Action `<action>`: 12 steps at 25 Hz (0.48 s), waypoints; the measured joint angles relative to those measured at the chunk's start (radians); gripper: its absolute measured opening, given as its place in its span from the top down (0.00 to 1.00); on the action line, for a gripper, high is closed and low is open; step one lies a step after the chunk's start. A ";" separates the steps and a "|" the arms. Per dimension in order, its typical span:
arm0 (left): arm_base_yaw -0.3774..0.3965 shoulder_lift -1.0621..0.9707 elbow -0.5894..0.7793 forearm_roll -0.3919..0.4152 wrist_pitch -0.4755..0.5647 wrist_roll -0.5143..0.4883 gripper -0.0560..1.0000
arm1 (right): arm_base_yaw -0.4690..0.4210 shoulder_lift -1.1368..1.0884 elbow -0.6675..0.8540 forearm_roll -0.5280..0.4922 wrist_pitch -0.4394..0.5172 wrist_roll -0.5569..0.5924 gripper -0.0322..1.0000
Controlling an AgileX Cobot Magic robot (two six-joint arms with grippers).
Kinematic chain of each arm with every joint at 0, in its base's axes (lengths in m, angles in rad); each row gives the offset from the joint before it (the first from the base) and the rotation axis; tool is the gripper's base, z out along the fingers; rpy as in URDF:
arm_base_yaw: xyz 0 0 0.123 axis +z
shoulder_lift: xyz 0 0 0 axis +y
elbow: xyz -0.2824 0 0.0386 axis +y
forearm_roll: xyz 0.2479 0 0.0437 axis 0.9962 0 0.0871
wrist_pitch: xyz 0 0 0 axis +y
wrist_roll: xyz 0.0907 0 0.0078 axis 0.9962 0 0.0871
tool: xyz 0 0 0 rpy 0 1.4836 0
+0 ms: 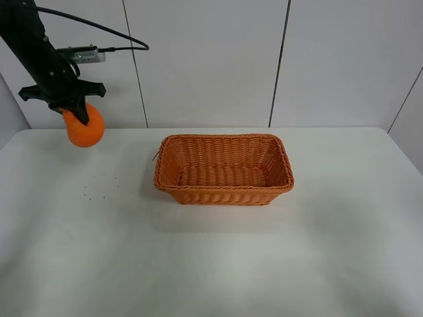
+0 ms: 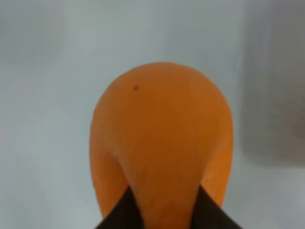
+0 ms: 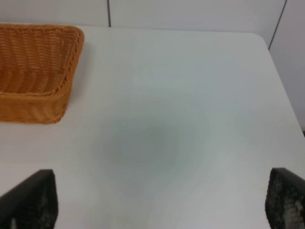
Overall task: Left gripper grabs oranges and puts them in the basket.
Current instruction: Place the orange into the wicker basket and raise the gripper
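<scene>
My left gripper (image 1: 77, 113) is shut on the orange (image 1: 84, 129) and holds it in the air above the table's far left, well left of the basket (image 1: 223, 170). In the left wrist view the orange (image 2: 162, 143) fills the frame, with two black fingertips (image 2: 119, 212) pressed against it. The wicker basket stands empty at the table's middle and also shows in the right wrist view (image 3: 35, 71). My right gripper (image 3: 157, 200) is open, its two black fingertips (image 3: 28, 198) wide apart above bare table to the right of the basket. It is not seen in the exterior view.
The white table (image 1: 211, 264) runs to a panelled wall behind. A grey box with a black cable (image 1: 82, 54) hangs on the left arm. A few tiny dark specks (image 1: 96, 188) lie on the table left of the basket.
</scene>
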 joint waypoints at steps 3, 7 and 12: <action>-0.041 -0.002 -0.041 0.002 0.003 0.000 0.77 | 0.000 0.000 0.000 0.000 0.000 0.000 0.30; -0.133 -0.002 -0.069 0.002 0.003 0.000 0.77 | 0.000 0.000 0.000 0.000 0.000 0.000 0.30; -0.269 0.023 -0.099 -0.001 0.002 0.000 0.77 | 0.000 0.000 0.000 0.000 0.000 0.000 0.30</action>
